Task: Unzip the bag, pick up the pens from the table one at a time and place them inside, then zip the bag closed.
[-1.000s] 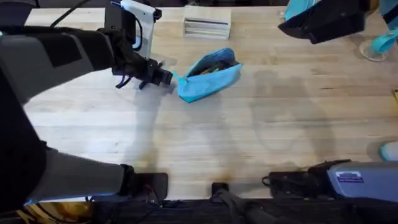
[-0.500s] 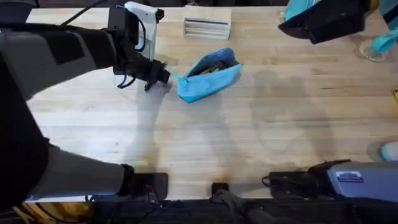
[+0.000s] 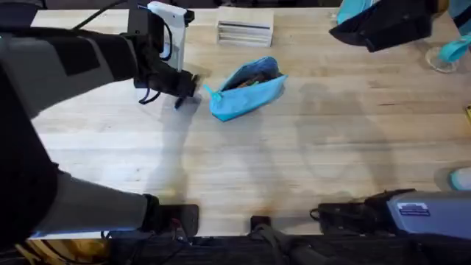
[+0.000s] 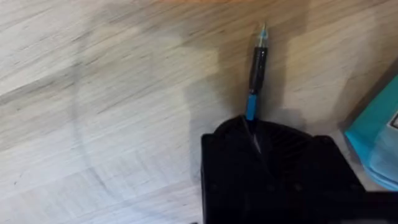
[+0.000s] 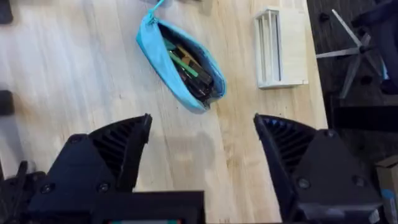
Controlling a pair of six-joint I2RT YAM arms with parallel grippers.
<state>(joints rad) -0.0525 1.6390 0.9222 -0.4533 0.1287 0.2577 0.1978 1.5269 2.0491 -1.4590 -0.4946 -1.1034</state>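
- A light wooden table (image 3: 309,147) of plank strips spans the overhead view.
- The left arm (image 3: 66,66) reaches from the lower left toward the far left part of the table, large and dark under the camera.
- The right arm is raised high near the far right edge. Its wrist view looks down on the table, and the right gripper (image 5: 202,146) has its two black fingers spread wide apart, with nothing between them.
- A slotted wooden block (image 3: 245,31) sits near the far edge, just beyond the bag.
- The light-blue bag (image 3: 246,90) lies on the table a little left of centre, its zipper open. Dark and green pens (image 5: 186,65) lie inside it.
- The left gripper (image 3: 185,87) sits low over the table just left of the bag's tapered end. Its fingers are closed on one thin dark pen (image 4: 256,71) with a blue band, whose tip points away from the gripper, close over the wood.
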